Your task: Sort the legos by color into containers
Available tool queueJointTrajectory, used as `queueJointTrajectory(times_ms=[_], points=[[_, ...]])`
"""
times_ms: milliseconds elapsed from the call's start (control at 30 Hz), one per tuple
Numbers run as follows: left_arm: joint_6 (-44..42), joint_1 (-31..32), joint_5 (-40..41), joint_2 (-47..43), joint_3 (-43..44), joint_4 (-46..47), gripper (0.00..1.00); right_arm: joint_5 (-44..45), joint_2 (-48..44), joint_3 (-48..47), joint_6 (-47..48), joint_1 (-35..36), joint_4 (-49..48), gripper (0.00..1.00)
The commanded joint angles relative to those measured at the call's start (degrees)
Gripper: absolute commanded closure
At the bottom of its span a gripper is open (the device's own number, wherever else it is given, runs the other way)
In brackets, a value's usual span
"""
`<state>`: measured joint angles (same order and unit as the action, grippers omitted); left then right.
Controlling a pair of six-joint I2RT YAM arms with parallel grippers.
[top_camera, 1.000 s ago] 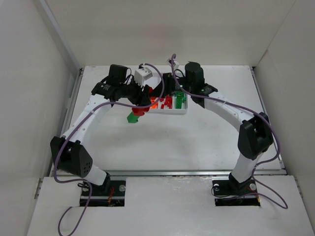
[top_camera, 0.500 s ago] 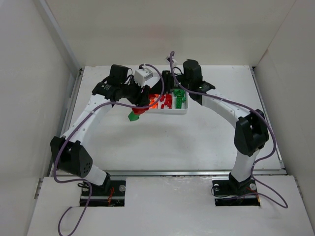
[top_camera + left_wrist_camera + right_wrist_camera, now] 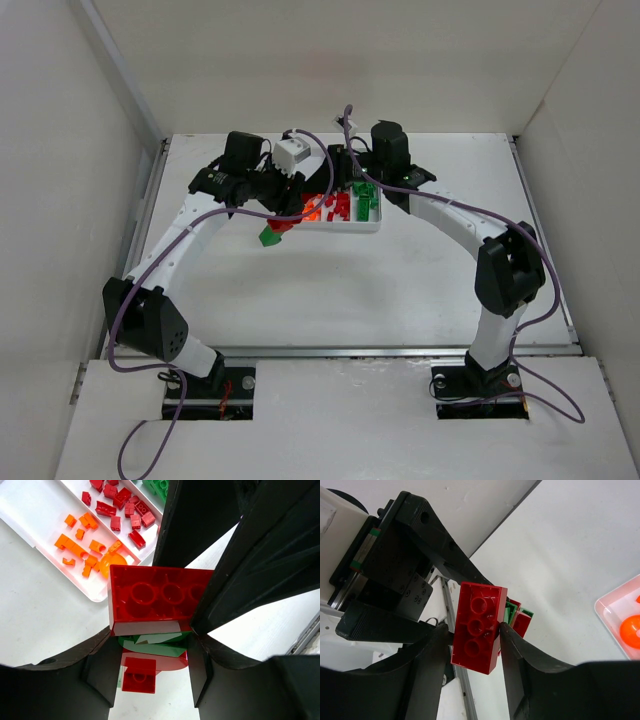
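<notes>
Lego in play is the red brick, up off the table, just outside the tray corner at the orange end. Your left gripper is clamped on the bricks behind it. Your right gripper straddles its long sides with one finger touching; can't tell if it's actually gripping. A green brick and a small red brick sit right behind it, attached or separate, can't tell. In the tray, orange legos, red legos and green legos each have their own compartment.
</notes>
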<state>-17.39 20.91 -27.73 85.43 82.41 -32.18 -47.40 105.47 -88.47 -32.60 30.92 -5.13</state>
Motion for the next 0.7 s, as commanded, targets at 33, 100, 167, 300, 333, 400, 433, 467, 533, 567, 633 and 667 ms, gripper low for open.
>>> queueJointTrajectory(times_ms=[33,100,167,300,333,400,433,467,533,567,633,667], points=[[0.95,0.19,0.30,-1.05,1.70,4.41,1.00,-2.79,-0.35,-1.62,0.26,1.16,-2.17,0.49],[0.95,0.19,0.30,-1.05,2.22,4.41,1.00,-2.79,0.17,-1.62,0.78,1.16,-2.17,0.49],[1.47,0.19,0.30,-0.53,2.23,4.41,1.00,-2.09,0.87,-1.62,1.39,1.78,0.11,0.49],[1.48,0.19,0.30,-0.53,2.75,4.41,1.00,1.07,1.49,-2.15,4.81,2.39,4.24,0.43],[1.48,0.19,0.30,-0.53,3.28,4.41,1.00,1.60,1.49,-2.15,5.35,2.39,4.86,0.42],[2.00,0.19,0.30,-0.53,3.28,4.41,1.00,2.92,1.49,-2.67,6.14,2.39,6.70,0.42],[2.01,0.19,0.30,-0.53,3.28,4.41,1.00,2.92,1.49,-2.68,6.75,2.39,6.71,0.44],[2.01,0.19,0.30,-0.53,3.28,4.41,1.00,2.92,1.49,-2.68,6.76,2.39,7.23,0.47],[2.01,0.19,0.30,0.00,2.75,4.41,1.00,3.63,0.88,-2.68,6.76,2.39,7.23,0.63],[2.01,0.19,0.30,0.00,2.23,4.41,1.00,4.67,0.88,-2.68,6.76,2.39,7.23,0.78],[2.01,0.19,0.30,0.00,2.23,4.41,1.00,4.68,0.17,-2.68,6.76,2.39,7.23,0.85],[2.01,0.19,0.30,0.00,1.53,4.41,1.00,4.68,0.17,-2.68,6.76,1.78,7.23,0.85]])
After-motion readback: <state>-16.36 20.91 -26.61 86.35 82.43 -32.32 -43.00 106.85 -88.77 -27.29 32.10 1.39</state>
